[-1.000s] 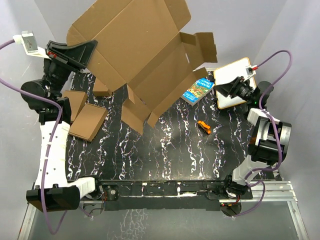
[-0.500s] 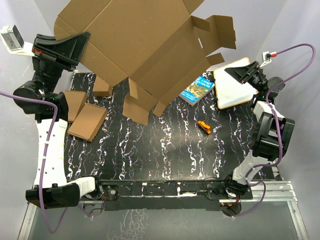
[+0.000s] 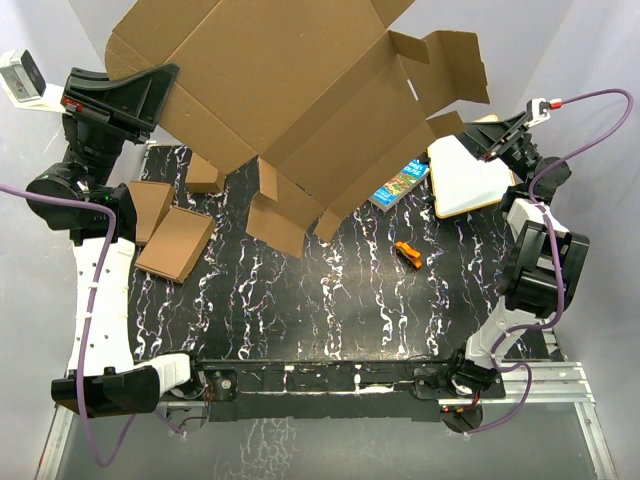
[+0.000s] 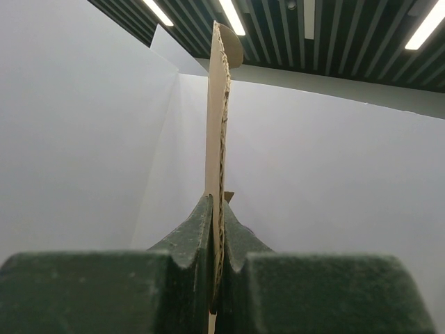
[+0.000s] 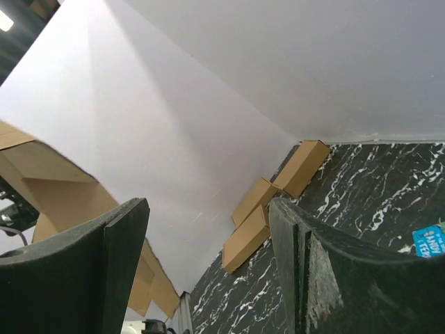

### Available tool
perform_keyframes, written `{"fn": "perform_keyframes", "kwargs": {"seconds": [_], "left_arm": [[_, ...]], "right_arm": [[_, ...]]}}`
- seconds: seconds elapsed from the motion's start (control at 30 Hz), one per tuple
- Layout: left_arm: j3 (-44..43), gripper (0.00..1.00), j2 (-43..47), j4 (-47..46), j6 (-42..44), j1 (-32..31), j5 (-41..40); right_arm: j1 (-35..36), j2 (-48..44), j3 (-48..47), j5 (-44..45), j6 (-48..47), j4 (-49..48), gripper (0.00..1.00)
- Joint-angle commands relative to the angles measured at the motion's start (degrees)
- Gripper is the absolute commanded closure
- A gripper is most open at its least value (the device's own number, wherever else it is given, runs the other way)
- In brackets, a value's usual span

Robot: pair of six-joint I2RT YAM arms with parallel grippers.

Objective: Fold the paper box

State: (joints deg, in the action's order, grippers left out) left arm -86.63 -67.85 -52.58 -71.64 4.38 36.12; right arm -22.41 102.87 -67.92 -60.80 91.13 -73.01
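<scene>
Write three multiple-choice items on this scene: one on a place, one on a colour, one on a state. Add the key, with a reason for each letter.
1. The folded brown boxes lie:
A. on the table's left side
B. at its right edge
C. at its centre

2. The small item lying alone on the table is:
A. green
B. orange
C. white

3. The left tool is:
A. open and empty
B. shut on the paper box
C. out of view

Key:
1 A: the top view shows them beside the left arm.
2 B: it shows orange against the black marbled top.
3 B: the left wrist view shows both fingers pressed on the cardboard edge.
</scene>
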Motion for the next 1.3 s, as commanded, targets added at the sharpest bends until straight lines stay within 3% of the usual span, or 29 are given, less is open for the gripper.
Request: {"fn": "perform_keyframes", "kwargs": {"seconds": [0.0,0.67,1.27], "left_arm": [[-1.6,1.0,1.1,-3.7,-1.3,0.3,-3.0],[-1.3,1.0,1.6,-3.8,-1.4,0.3,-2.9],[-0.9,1.0,1.3,-4.6,-1.8,0.2,-3.3]], "right_arm": [[0.1,-1.7,-2.2,1.8,7.2,-16.1,0.25],[2.4,-0.7,-5.3,0.7,9.4,-18.3,0.25],[6.1,-5.5,-2.8,-0.8,11.6,-24.5,0.21]]}}
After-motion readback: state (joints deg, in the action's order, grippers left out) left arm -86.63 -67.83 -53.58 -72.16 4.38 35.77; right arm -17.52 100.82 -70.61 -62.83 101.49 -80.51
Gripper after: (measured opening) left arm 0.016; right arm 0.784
